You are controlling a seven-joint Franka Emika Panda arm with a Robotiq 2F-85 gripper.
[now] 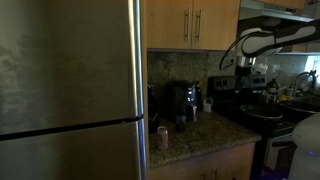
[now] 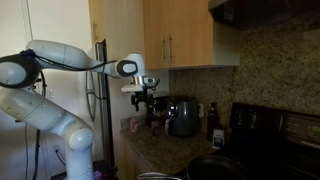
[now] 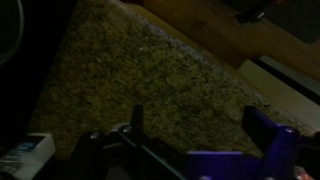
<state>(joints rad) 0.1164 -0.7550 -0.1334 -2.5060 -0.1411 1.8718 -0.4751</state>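
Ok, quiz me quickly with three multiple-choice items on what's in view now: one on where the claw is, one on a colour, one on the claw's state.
1. Where is the claw?
A. Inside an open cupboard.
B. In the air over the granite counter.
C. Resting on a stove burner.

2. What colour is the arm?
A. White.
B. Red.
C. Yellow.

3. How do the claw's jaws stand?
A. Shut on a can.
B. Shut on nothing.
C. Open, holding nothing.

Answers:
1 B, since the wrist view looks straight down on granite.
2 A, since an exterior view shows white links.
3 C, since the wrist view shows the two fingers wide apart with only counter between them.
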